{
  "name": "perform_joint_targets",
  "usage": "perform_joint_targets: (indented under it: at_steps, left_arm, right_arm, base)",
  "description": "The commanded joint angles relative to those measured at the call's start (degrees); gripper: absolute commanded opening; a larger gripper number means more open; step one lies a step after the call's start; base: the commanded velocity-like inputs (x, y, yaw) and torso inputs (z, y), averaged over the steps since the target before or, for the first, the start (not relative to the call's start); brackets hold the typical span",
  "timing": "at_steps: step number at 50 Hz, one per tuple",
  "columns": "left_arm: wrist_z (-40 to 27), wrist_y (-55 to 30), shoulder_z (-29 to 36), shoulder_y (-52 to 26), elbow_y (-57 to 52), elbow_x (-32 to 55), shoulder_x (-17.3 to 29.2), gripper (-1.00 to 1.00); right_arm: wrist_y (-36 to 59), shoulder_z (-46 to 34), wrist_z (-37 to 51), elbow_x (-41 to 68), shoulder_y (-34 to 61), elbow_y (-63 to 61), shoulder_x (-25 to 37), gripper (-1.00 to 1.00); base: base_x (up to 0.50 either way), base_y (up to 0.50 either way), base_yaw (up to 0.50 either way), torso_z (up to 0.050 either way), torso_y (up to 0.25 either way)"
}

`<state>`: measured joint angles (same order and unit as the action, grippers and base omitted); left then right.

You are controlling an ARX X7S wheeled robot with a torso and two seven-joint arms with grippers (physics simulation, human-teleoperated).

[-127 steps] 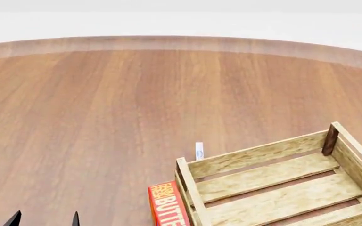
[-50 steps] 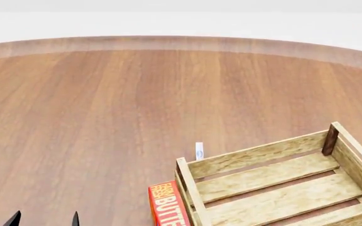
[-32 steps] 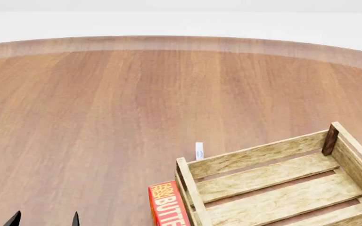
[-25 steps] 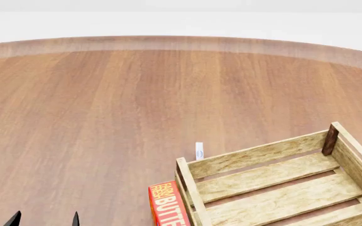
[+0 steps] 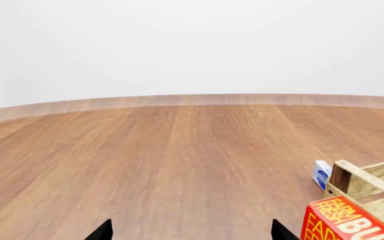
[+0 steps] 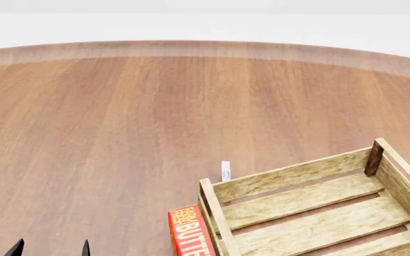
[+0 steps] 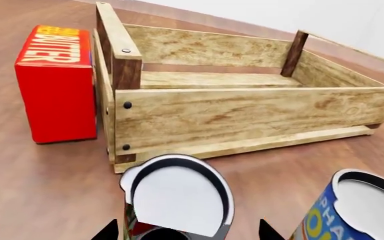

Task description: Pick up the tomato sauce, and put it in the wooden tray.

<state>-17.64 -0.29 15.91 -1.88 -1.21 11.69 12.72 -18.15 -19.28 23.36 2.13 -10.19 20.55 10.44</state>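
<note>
The tomato sauce [image 7: 176, 196] is a small can with a silver-white top and a strip of red and green label. It shows only in the right wrist view, standing on the table in front of the wooden tray [image 7: 245, 112]. My right gripper [image 7: 187, 232] is open, with one dark fingertip on each side of the can and a gap at both sides. The wooden tray [image 6: 312, 213] holds nothing and lies at the head view's lower right. My left gripper [image 6: 51, 248] is open and holds nothing, low over bare table; it also shows in the left wrist view [image 5: 192, 231].
A red butter box [image 7: 57, 82] stands against the tray's short end, also seen in the head view [image 6: 189, 232]. A blue-and-orange can [image 7: 352, 212] stands beside the tomato sauce. A small blue-and-white box [image 6: 226, 170] stands behind the tray's corner. The round wooden table [image 6: 155, 117] stretches far and left.
</note>
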Motion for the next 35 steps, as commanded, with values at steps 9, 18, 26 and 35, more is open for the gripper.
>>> perform_joint_targets:
  at_steps: [9,18,26,35]
  left_arm:
    - [1.12,0.54,-0.98,-0.31,1.08,-0.04,-0.67,1.00]
    - [0.83,0.32,-0.73,-0.27,0.69,0.11,-0.47,1.00]
    - [0.66,0.34,-0.56,-0.35,0.70,0.26,-0.31,1.00]
    - [0.49,0.43,-0.38,-0.34,0.71,0.46,-0.13,1.00]
  right_arm:
    - [1.02,0.63,-1.09,-0.42,4.46,4.76,-1.83,1.00]
    - [0.64,0.20,-1.03,-0.24,4.71,5.43,-1.77,1.00]
    - [-0.75,-0.27,-1.47,0.18,4.77,6.48,-1.66,-1.00]
    - [-1.17,-0.56,-1.32,0.41,4.86,7.35,-1.59,-1.00]
  base:
    - [0.00,0.00,0.00,0.000,0.000]
    - [0.00,0.00,0.00,0.000,0.000]
    - [0.00,0.00,0.00,0.000,0.000]
    - [0.00,0.00,0.00,0.000,0.000]
